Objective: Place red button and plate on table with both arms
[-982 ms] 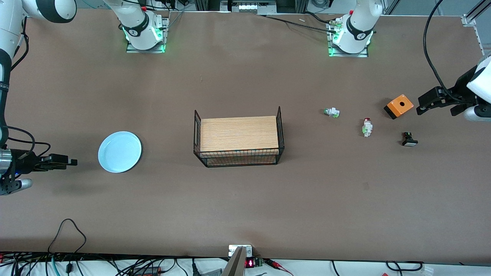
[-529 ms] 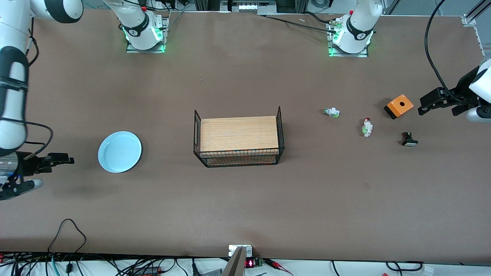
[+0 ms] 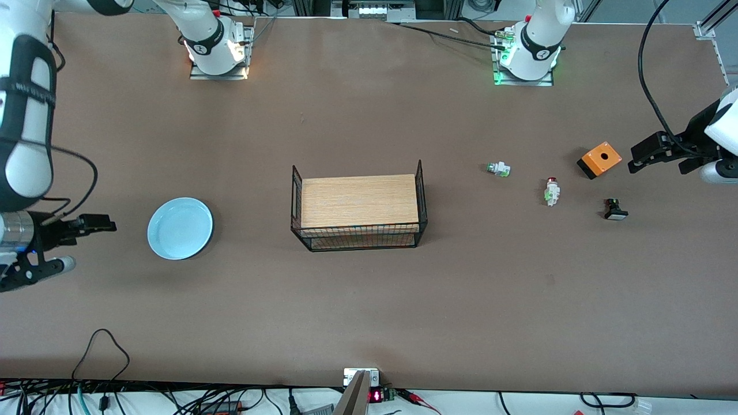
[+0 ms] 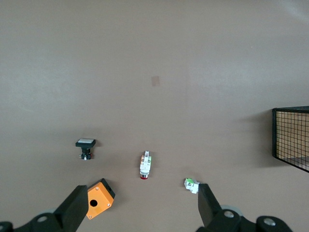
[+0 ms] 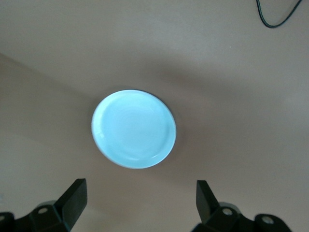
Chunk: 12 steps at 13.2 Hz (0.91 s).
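The pale-blue plate (image 3: 180,228) lies flat on the brown table (image 3: 369,300) toward the right arm's end; it also shows in the right wrist view (image 5: 133,128). My right gripper (image 3: 105,223) is open and empty over the table beside the plate, apart from it (image 5: 140,193). The red button (image 3: 552,191) lies on its side on the table toward the left arm's end, and shows in the left wrist view (image 4: 146,165). My left gripper (image 3: 637,159) is open and empty over the table beside an orange box, apart from the button (image 4: 142,203).
A wooden-floored black wire basket (image 3: 358,207) stands mid-table. Near the red button lie an orange box with a hole (image 3: 599,159), a black button with a white face (image 3: 615,210) and a white-green part (image 3: 499,169). Cables run along the table's near edge.
The right arm has swung, and its gripper has shifted a little away from the front camera beside the plate. The left gripper has barely moved. Plate and button have not moved.
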Tool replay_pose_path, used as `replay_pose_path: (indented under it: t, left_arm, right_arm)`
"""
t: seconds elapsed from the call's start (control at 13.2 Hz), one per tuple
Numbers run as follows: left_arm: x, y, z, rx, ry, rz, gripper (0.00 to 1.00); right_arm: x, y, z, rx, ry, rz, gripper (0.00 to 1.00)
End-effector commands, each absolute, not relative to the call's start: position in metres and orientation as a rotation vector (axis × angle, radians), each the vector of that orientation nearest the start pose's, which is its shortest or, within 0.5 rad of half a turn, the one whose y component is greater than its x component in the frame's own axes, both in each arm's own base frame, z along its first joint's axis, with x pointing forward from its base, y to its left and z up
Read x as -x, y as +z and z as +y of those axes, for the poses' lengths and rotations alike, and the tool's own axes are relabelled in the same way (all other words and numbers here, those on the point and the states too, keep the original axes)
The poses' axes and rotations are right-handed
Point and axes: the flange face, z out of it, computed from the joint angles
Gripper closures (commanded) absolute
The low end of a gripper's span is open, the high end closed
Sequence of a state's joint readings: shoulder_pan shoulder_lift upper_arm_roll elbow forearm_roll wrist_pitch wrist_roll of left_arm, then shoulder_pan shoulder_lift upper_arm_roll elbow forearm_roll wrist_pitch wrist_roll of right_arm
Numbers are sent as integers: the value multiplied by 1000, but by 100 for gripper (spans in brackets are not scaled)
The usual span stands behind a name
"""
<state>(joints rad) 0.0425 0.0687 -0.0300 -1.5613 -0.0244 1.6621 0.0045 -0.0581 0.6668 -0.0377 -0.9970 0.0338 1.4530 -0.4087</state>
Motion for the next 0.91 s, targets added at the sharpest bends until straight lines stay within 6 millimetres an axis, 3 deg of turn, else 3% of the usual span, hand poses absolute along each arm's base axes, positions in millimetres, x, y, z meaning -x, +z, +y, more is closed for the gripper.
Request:
replay_pose_path:
  t: [0.0, 0.15, 0.38, 0.6, 0.68, 0.76, 0.83]
  left_arm:
    - [-575, 602, 7, 3168, -59, 7, 0]
    - [-575, 602, 6, 3166, -57, 9, 0]
    - [-575, 602, 5, 3166, -59, 12, 0]
    - [-575, 603, 4, 3166, -64, 14, 0]
    - [-576, 604, 2, 3166, -71, 21, 0]
    - [-576, 604, 1, 3166, -71, 24, 0]
    - [-576, 604, 0, 3166, -71, 26, 0]
  right_arm:
    - [-691, 501, -34, 3039, 325, -427, 0]
    - [-680, 523, -22, 3063, 342, -322, 0]
    - [-661, 545, -21, 3077, 412, -125, 0]
    - [-645, 564, -14, 3085, 407, -124, 0]
    - [-638, 558, 7, 3105, 410, -182, 0]
    - [-631, 569, 16, 3148, 353, -205, 0]
    - [-620, 566, 24, 3172, 329, -237, 0]
